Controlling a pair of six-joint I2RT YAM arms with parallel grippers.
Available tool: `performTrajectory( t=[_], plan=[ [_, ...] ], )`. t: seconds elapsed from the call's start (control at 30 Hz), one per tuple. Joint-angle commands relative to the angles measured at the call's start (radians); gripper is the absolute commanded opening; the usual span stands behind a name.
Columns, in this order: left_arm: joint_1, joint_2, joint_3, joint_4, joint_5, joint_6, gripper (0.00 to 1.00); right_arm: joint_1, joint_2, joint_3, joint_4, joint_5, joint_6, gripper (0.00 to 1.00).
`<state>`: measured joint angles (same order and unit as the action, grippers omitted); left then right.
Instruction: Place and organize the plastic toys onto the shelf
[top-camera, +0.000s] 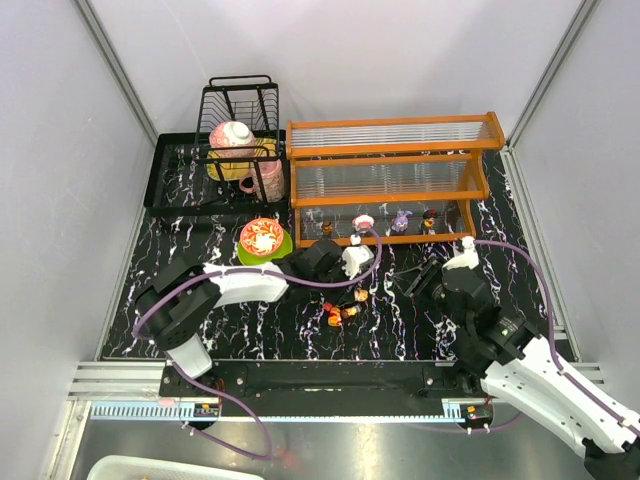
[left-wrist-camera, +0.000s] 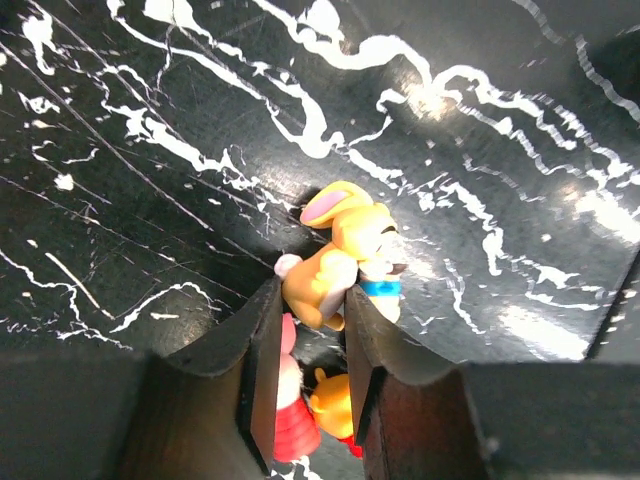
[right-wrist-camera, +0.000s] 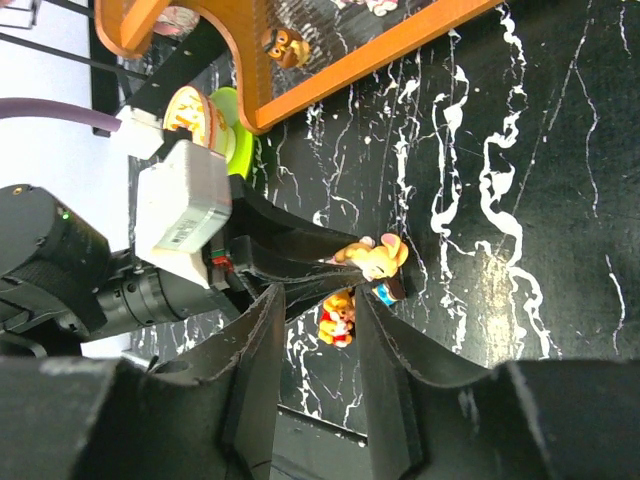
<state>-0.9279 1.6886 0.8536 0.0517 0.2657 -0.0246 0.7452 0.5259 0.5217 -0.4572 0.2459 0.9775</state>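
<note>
Left pincer (left-wrist-camera: 312, 296) pinching an orange rabbit toy (left-wrist-camera: 345, 255) in front of the shelf (top-camera: 395, 150).

Both fingers of the left pincer press against the rabbit's flanks, down at the black marbled surface (top-camera: 400, 335). Whether the toy rests on the surface or hangs just clear of it cannot be told. A pink-red toy (left-wrist-camera: 290, 400) and a yellow toy (left-wrist-camera: 330, 400) lie beyond the same fingers, partly hidden by them. The right pincer (right-wrist-camera: 320, 298) hovers close by, partly spread and holding nothing. A few small toys (top-camera: 400, 218) stand on the shelf's lowest tier, too small to make out. A red bowl (top-camera: 262, 235) on a green plate (top-camera: 283, 247) sits beside the left arm.
</note>
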Motion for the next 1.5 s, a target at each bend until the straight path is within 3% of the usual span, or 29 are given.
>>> performTrajectory(
  t=[0.0,0.23,0.4,0.73,1.07,1.47],
  plan=[
    [0.006,-0.113,0.001,0.056,0.027,-0.118,0.00,-0.003,-0.044,-0.034,0.083,0.033,0.058,0.40],
    [0.001,-0.240,-0.048,0.117,-0.037,-0.279,0.00,-0.003,0.032,-0.040,0.164,-0.008,0.142,0.43],
    [-0.020,-0.322,-0.054,0.079,-0.160,-0.271,0.00,-0.003,0.129,0.003,0.173,-0.062,0.204,0.53],
    [-0.055,-0.362,-0.031,-0.003,-0.318,-0.225,0.00,-0.003,0.164,-0.023,0.285,-0.117,0.332,0.56],
    [-0.083,-0.380,-0.024,-0.009,-0.342,-0.227,0.00,-0.001,0.247,-0.035,0.357,-0.161,0.355,0.67],
    [-0.146,-0.392,-0.019,-0.010,-0.379,-0.241,0.00,-0.001,0.293,-0.078,0.434,-0.174,0.368,0.65]
  ],
)
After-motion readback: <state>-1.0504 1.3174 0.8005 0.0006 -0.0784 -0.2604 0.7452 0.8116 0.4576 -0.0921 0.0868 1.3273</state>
